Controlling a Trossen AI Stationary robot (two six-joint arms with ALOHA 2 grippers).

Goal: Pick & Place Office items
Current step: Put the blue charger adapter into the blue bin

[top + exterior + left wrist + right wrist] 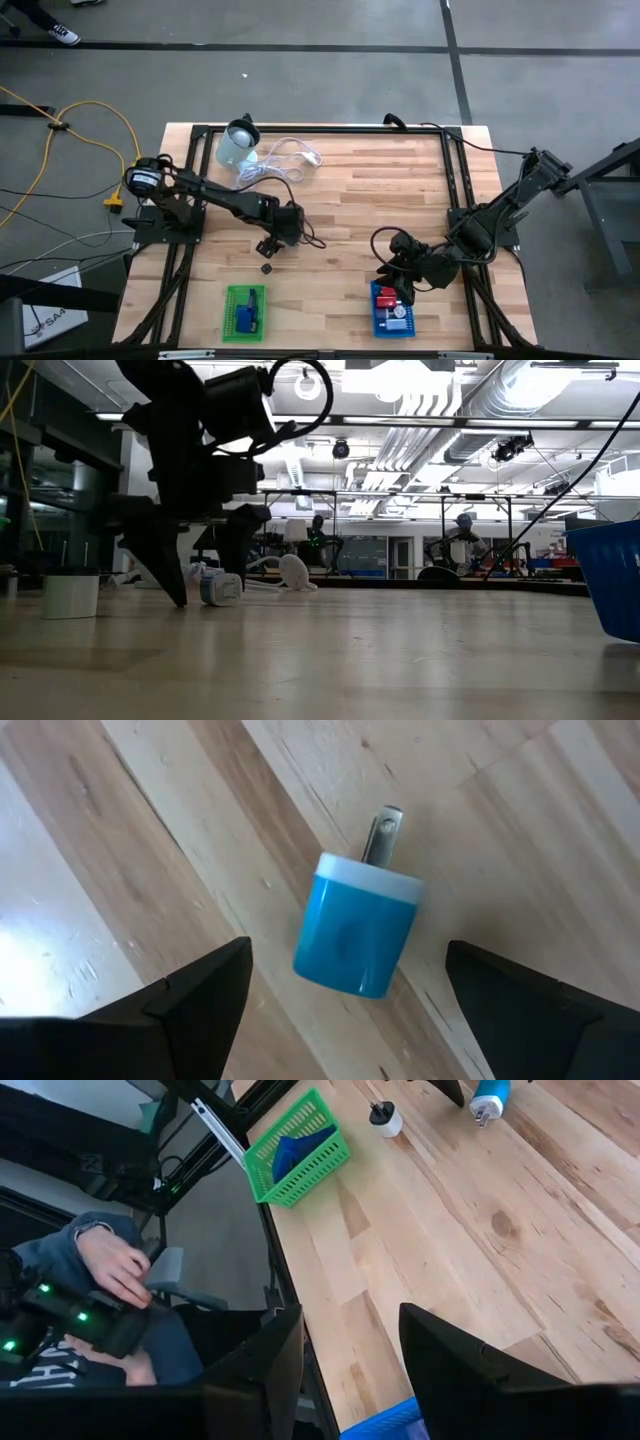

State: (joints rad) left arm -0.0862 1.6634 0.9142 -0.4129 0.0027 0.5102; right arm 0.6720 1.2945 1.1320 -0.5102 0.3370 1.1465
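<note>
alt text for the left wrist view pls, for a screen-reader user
A small blue plug adapter with a white end and a metal prong lies on its side on the light wooden table, centred between the left gripper's two dark fingers. The fingers are spread wide on either side of it and touch nothing.

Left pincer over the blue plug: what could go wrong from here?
1. The blue plug lies on its side, skewed between the open fingers of the left pincer. Closing may spin or push it away rather than grip it.
2. A small black-and-white piece sits close to the plug on the table; a sideways nudge could knock it.
3. The metal prongs stick out and may snag the green basket mesh at drop-off.
</note>
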